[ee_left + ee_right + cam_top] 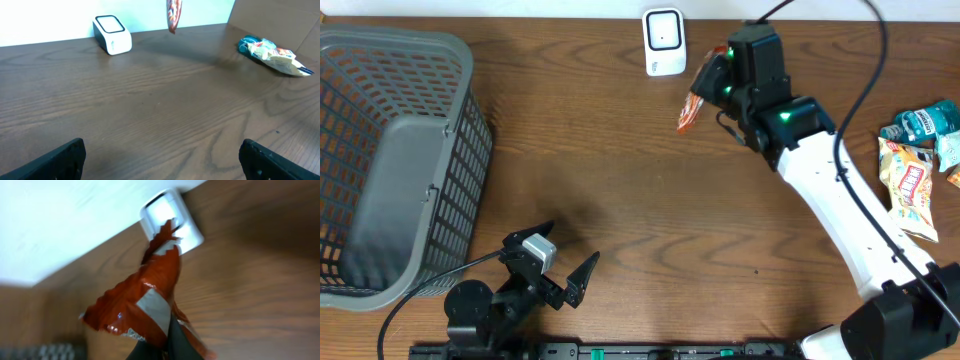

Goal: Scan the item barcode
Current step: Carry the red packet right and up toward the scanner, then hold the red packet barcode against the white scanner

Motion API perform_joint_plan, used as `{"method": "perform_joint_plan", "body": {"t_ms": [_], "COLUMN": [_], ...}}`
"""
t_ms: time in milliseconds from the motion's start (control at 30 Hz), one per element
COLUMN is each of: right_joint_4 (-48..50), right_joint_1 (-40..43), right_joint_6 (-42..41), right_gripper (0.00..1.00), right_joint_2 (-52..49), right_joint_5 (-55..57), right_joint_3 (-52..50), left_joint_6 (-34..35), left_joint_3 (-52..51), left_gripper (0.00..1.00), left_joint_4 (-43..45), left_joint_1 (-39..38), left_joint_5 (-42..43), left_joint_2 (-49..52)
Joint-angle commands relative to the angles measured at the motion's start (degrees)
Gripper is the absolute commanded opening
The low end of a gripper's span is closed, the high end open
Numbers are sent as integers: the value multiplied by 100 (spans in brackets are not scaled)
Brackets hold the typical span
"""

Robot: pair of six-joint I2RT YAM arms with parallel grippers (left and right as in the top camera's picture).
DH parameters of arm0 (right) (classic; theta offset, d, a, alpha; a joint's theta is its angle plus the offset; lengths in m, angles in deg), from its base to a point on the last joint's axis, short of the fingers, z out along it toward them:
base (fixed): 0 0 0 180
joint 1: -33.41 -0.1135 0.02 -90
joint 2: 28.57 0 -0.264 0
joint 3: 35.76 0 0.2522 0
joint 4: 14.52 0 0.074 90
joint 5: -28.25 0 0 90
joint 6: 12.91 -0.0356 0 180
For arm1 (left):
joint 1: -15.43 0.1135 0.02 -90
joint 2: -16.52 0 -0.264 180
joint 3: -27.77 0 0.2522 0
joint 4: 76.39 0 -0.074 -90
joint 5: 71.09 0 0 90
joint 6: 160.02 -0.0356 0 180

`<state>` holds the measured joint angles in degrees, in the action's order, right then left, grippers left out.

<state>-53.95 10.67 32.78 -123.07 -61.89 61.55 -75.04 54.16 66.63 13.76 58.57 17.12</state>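
Two arms share my brown wood-grain table (pixel 620 190). Nearest, the left gripper (pixel 568 248) rests with its jaws spread wide, holding nothing. Farther off and to the right, the right gripper (pixel 712 82) is clamped tight on a crinkly red-orange foil packet (pixel 690 112). The packet hangs just right of the smooth, rounded white scanner (pixel 663 41) at the far edge. Pickup looks done. I judge the scan itself is left, and I cannot tell which way the barcode faces.

Table (pixel 620 200): brown, wavy wood grain. Barcode scanner (pixel 663 42): white body, dark-framed pale window. Snack packet (pixel 150 300): red-orange with a grey-white patch. Basket (pixel 420 42): grey, open lattice walls. Snack bags (pixel 918 160): teal, cream, red print. Right arm (pixel 840 200): white; right gripper (pixel 712 82): black, green lights.
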Motion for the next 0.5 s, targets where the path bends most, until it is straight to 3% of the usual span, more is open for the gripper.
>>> {"method": "perform_joint_plan", "body": {"t_ms": [0, 233, 400, 467], "right_joint_4": [723, 3630, 5558, 6920], "right_joint_1": [42, 531, 741, 785], "right_joint_6": [699, 466, -461, -894], "right_gripper": [1, 1, 1, 1], "right_joint_2": [-24, -382, -1104, -1631], "right_joint_5": [-1735, -4129, -4374, -4393], "right_joint_3": [-284, -1322, -1733, -1729], "left_joint_6": [-96, -98, -98, -96], "left_joint_3": [-4, -4, -4, -4], "left_gripper": [98, 98, 98, 98], "left_joint_4": [2, 4, 2, 2], "left_joint_1": [-17, -17, -17, -17], "left_joint_5": [-2, -2, -4, -2], "left_joint_2": [-31, -31, -31, -31]}}
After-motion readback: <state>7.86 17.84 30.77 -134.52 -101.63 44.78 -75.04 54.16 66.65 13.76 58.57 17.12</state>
